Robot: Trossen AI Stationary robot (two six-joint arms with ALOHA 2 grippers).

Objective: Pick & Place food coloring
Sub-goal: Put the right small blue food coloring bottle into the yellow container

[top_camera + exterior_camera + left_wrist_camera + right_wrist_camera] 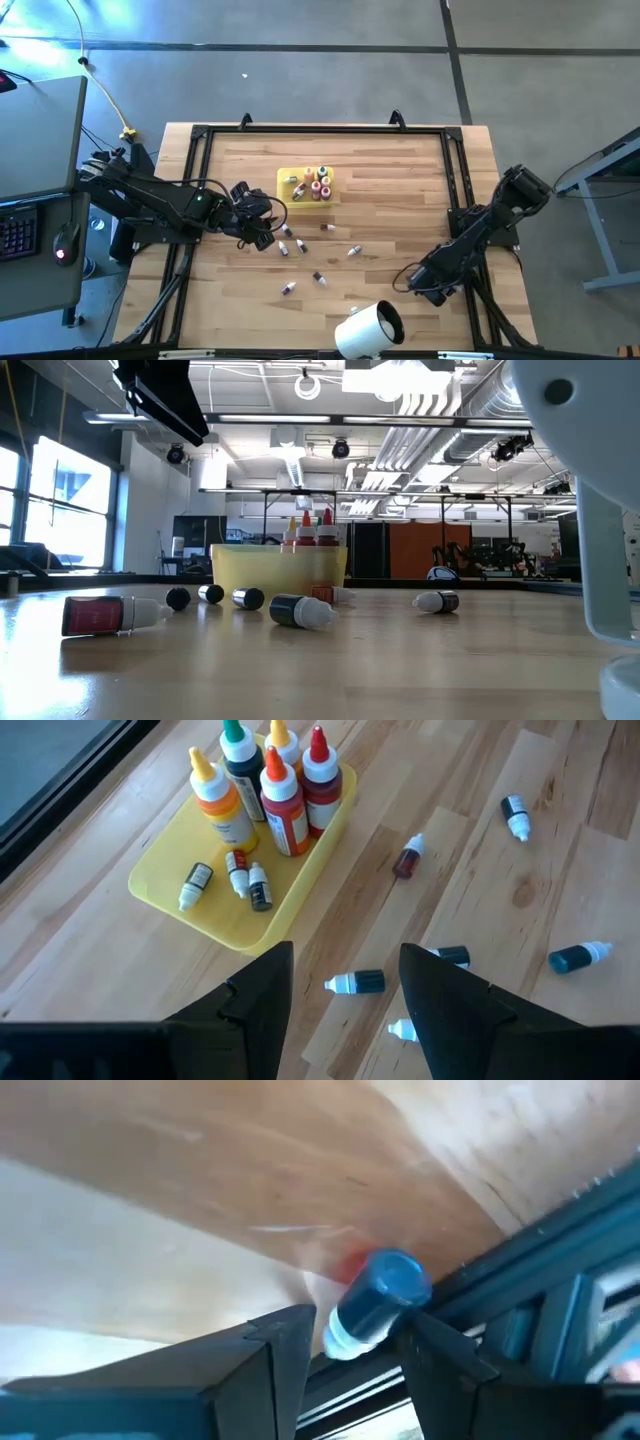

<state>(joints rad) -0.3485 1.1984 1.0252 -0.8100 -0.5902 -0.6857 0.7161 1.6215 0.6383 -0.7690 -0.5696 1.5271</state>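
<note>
A yellow tray (285,193) at the table's middle back holds several upright food coloring bottles (320,180) and a few small ones lying flat (240,875). More tiny food coloring bottles lie loose on the wood in front of it (303,244), (320,278), (300,610). My left gripper (262,232) hovers just left of the tray, open and holding nothing (345,955), above a dark white-capped bottle (355,982). At the table's right edge, my right gripper (425,286) is shut on a small white-capped food coloring bottle (375,1305).
A large white cylinder (365,330) lies at the front edge and fills the right of the low view (590,510). Black frame rails (195,180) border the table. A desk with a keyboard (18,228) stands to the left.
</note>
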